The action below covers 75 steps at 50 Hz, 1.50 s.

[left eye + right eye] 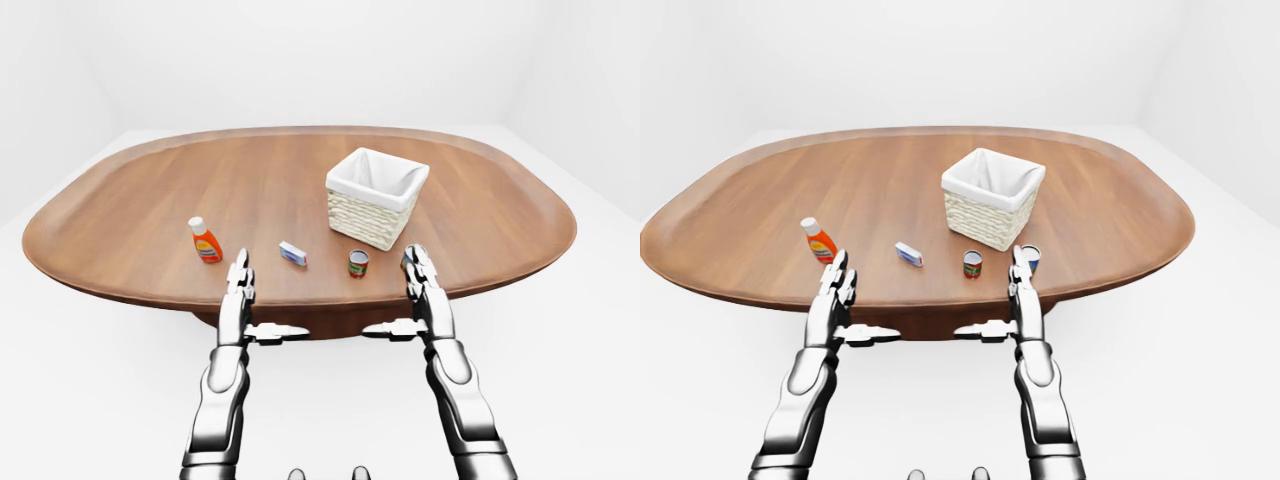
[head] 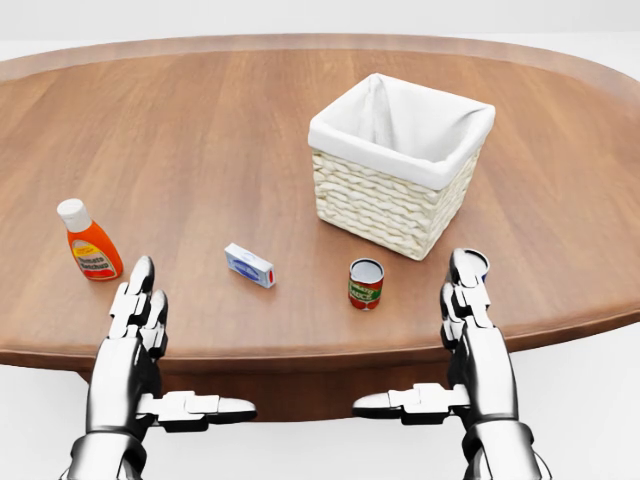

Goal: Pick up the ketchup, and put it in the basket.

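1. Ketchup [image 2: 89, 246]: orange bottle with a white cap, upright on the brown tabletop [image 2: 200, 130], far to the left, near the close edge.
2. Left hand [image 2: 138, 312]: fingers straight and spread, thumb out to the side, holding nothing, just right of the ketchup and not touching it.
3. Small blue and white box [image 2: 249, 265]: flat on the wood, near the middle.
4. Red and green can [image 2: 366, 283]: upright, just near of the basket.
5. Basket [image 2: 396, 170]: woven, white cloth inside, right of the middle.
6. Right hand [image 2: 468, 300]: released too, fingers straight, with a second can [image 1: 1031, 258] peeking out behind the fingertips.
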Motion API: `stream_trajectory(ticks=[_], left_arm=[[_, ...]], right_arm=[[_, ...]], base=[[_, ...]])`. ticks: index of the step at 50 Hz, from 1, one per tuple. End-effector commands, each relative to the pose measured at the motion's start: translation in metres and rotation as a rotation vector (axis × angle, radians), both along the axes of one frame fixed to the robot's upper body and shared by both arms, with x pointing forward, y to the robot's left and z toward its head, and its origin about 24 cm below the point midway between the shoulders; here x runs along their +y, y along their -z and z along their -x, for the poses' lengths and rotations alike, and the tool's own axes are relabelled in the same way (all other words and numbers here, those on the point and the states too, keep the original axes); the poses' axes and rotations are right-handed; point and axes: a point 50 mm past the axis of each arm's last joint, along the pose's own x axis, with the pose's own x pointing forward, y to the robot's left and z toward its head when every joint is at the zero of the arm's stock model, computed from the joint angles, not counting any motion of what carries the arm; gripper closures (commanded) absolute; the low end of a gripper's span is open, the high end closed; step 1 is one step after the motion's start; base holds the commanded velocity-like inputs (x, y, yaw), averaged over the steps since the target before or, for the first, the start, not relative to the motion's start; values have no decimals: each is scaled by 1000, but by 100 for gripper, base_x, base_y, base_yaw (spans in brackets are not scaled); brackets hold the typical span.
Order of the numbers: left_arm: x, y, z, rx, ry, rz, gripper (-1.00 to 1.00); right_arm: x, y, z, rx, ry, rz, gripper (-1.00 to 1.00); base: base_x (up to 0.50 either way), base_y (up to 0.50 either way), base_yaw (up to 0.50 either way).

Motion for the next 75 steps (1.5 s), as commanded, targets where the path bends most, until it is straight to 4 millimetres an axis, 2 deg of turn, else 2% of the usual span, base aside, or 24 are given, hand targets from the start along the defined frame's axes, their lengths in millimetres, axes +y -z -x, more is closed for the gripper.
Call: stream_trajectory(ticks=[1,15,17,22,25,28,40,63,75], left_arm=[[8,1,-1,1,-9,-4,-100],[9,-8,6,-10,-13,0,-100],[9,-16,12,-24,-11,5,-100],[15,-58,41,-198,-33,24,-100],[18,-74,56,-261,-37,21,-100],[18,-78,64,-275,-34,28,-100],[19,-74,61,-260,-31,31,-100],[18,-78,64,-277,-6,49,-100],[18,-80,65,-287,-3,51,-100]], right_arm=[[-7,1,-1,2,11,13,-100],[-3,-4,3,-10,5,18,-100],[-4,-11,7,-30,19,35,-100],[1,-54,38,-177,1,43,-100],[3,-75,55,-263,4,65,-100],[3,-81,62,-287,4,66,-100],[2,-74,55,-257,19,70,-100],[0,-74,61,-256,-1,43,-100],[0,-74,61,-256,9,62,-100]], base=[[0,0,0],[0,0,0],[0,0,0],[0,0,0],[0,0,0],[0,0,0],[0,0,0],[0,0,0],[0,49,0]])
